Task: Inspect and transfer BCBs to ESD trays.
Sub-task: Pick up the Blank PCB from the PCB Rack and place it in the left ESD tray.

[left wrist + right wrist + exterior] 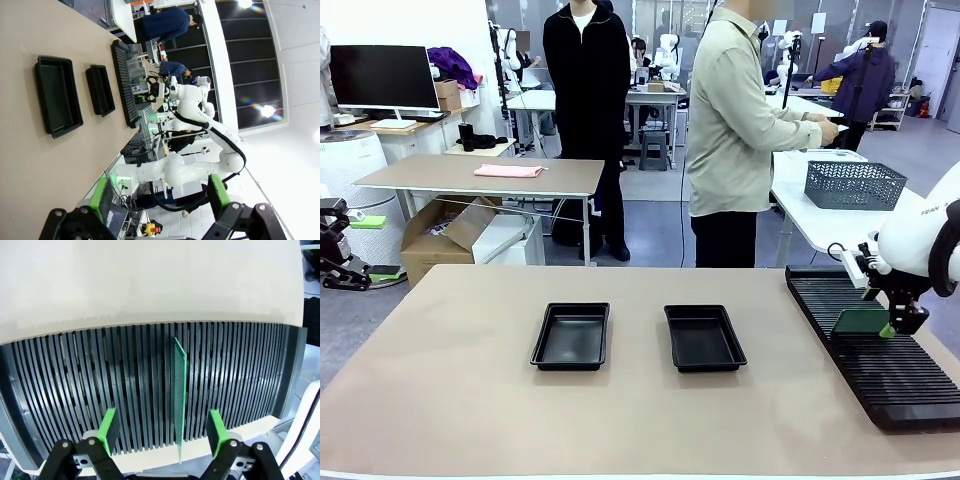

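As BCB (179,390) stands in rack (75,385) | right gripper (161,427) spread astride | left gripper (160,192) spread, unladen

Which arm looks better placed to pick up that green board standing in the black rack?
The right one: the right pincer, open, straddles the green board standing on edge in the slotted rack. The left pincer, also open, sits far off, with both black trays between it and the rack.
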You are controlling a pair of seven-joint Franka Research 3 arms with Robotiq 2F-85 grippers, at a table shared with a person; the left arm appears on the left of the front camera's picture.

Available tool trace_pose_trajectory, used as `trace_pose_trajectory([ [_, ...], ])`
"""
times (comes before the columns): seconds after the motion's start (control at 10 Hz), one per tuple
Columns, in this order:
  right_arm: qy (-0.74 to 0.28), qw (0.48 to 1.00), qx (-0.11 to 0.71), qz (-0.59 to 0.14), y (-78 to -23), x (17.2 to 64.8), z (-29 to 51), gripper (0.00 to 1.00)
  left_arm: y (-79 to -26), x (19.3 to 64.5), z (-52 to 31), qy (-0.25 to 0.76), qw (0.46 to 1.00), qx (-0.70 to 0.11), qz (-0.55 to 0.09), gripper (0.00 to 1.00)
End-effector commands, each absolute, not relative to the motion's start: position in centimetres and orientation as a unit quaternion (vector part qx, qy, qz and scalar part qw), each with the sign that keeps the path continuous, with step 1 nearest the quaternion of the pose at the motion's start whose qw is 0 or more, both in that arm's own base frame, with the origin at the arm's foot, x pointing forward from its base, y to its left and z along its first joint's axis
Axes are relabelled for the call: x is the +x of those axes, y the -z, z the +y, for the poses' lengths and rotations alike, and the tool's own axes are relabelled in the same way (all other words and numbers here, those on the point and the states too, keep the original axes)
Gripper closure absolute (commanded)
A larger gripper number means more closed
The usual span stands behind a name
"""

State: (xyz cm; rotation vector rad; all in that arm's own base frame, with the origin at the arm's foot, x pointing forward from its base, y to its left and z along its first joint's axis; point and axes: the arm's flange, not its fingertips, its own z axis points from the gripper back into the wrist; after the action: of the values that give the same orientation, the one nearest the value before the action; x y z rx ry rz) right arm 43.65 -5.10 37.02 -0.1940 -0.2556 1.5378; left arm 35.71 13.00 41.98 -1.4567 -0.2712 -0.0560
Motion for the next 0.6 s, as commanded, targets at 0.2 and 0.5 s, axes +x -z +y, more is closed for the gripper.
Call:
trace_pose_trajectory([
  [0.2, -0.688, 0.710, -0.085, -0.124, -36.69, 44.09, -5.29, 0.12, -42.13, 35.78, 12.99, 0.024, 0.735, -0.665, -0.127, 0.00],
  [0.5, -0.690, 0.710, -0.079, -0.119, -36.84, 44.28, -5.38, 0.21, -42.13, 35.78, 12.99, 0.024, 0.735, -0.665, -0.127, 0.00],
])
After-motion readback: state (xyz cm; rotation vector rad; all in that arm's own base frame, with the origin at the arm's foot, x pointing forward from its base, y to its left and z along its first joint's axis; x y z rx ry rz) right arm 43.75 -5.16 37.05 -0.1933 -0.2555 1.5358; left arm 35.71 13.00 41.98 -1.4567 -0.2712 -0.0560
